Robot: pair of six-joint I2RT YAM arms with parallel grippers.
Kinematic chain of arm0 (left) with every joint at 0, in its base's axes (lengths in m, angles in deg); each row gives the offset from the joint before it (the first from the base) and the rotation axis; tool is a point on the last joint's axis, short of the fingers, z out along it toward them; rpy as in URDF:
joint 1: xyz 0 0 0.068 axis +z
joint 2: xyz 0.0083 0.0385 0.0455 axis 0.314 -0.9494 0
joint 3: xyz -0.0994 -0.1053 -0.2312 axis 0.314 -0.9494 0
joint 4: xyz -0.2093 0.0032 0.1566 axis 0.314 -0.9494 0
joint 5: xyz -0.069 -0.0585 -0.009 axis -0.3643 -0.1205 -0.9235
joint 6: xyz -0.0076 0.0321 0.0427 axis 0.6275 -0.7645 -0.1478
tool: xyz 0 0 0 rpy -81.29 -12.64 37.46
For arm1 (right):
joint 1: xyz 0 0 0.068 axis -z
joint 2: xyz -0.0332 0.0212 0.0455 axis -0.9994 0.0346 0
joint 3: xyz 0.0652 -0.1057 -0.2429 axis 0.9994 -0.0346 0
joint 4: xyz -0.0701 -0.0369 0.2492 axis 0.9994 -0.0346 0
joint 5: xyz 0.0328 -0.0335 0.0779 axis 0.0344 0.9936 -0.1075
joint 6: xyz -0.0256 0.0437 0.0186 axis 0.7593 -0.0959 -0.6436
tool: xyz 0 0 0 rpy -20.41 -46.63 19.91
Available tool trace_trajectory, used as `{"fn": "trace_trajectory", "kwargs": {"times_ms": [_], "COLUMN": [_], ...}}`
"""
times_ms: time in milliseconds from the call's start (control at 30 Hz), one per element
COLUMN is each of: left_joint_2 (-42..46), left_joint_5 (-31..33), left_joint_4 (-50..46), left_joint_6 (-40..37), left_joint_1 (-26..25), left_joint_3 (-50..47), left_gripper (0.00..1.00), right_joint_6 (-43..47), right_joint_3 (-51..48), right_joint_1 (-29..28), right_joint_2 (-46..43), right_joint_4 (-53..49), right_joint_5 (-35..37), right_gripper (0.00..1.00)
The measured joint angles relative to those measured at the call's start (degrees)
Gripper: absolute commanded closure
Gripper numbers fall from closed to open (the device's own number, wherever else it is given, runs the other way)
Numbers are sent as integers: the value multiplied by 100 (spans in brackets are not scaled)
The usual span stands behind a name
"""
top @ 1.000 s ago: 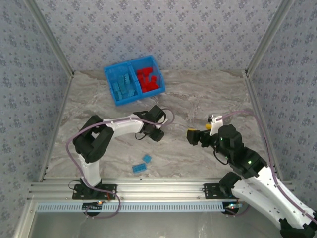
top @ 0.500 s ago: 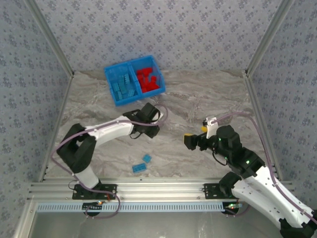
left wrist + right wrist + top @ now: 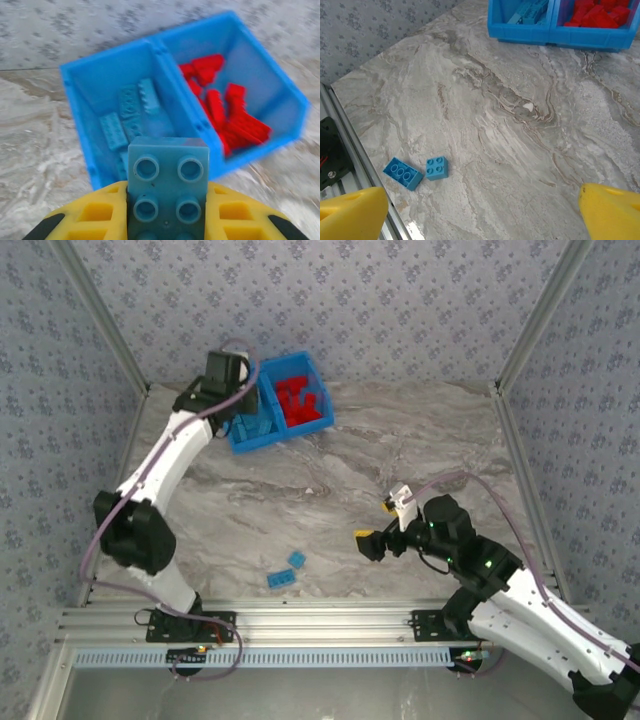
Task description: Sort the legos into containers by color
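Brick, light blue, clamped in my left gripper; bin's left compartment, holding blue bricks, lay just ahead and below. Right gripper gaped empty.

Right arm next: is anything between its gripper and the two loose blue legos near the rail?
Nothing visible. Only bare table lies between the open right gripper and the square lego and the longer lego beside it.
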Motion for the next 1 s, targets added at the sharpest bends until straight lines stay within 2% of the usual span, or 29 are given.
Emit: {"fn": "trace_trajectory", "kwargs": {"times_ms": [200,367,467,600,767,1000], "left_joint_2": [-1823,-3324,-3862,-4148,-4181,-4044], "left_joint_5": [-61,-407,-605,-824,-1220,-1403], "left_joint_4": [-723,-1394,-1692,-1897,-1893,-1851], "left_joint_6": [361,645,916,1320,1567,1569], "left_joint_1": [535,551,535,529,529,507], "left_joint_3": [1829,3552,4175,4398,4393,4197], "left_gripper": [88,82,78,73,57,49], "right_joint_6": [-63,-267,-444,-748,-1012,-1064], "right_joint_3": [2,2,15,90,155,164], "right_joint_1": [-35,-48,-72,-79,-83,-83], "right_joint_2": [70,70,72,81,81,120], "right_joint_4": [11,-2,-76,-216,-348,-374], "right_joint_5": [103,297,400,623,824,946], "right_gripper": [0,0,0,0,0,0]}}
